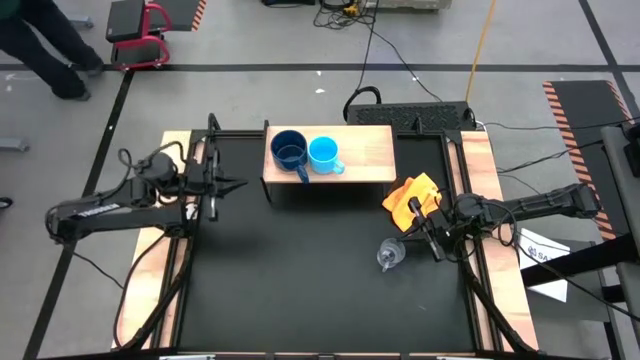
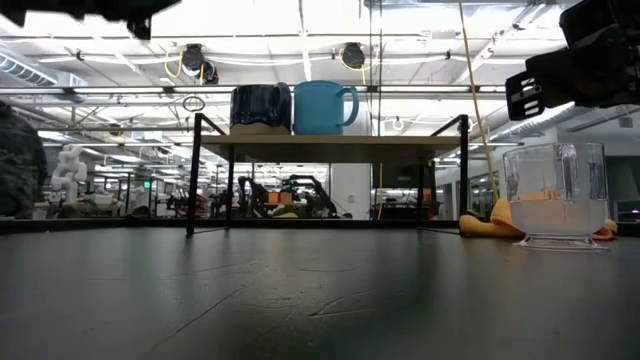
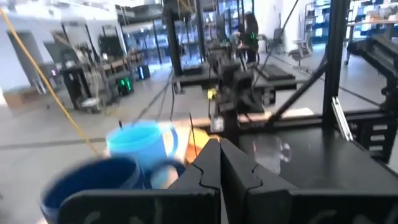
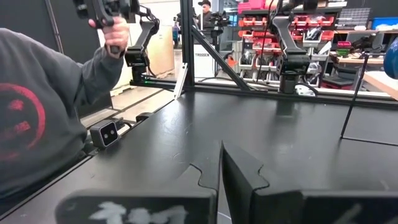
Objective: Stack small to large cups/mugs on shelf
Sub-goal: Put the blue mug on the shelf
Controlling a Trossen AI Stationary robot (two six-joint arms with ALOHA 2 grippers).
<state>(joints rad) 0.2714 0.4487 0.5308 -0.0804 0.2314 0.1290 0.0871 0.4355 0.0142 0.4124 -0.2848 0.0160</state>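
In the low view the black table (image 2: pixel 300 300) fills the foreground, and only the clear glass cup (image 2: pixel 556 195) stands on it nearby, upright at the right side; its handle cannot be made out there. Just behind it the orange-yellow cloth (image 2: pixel 480 225) peeks out, mostly hidden by the glass. Above the cup a dark block cut off by the frame's corner is probably the right arm, though that view alone does not settle it.

From above, the right gripper (image 1: pixel 428 228) hangs just beside the cup and the cloth, fingers pressed together on nothing. The left gripper (image 1: pixel 237 184) waits over the table's left part, likewise pinched closed and empty; its own camera shows the two mugs only as blurs.

Farther back the shelf (image 1: pixel 370 150) carries the dark navy-blue mug (image 1: pixel 288 151) and the light sky-blue mug (image 1: pixel 324 154), touching side by side on its left half.

Beyond the table a person in a grey sleeve (image 4: pixel 56 106) holds a device, a workshop with racks behind.
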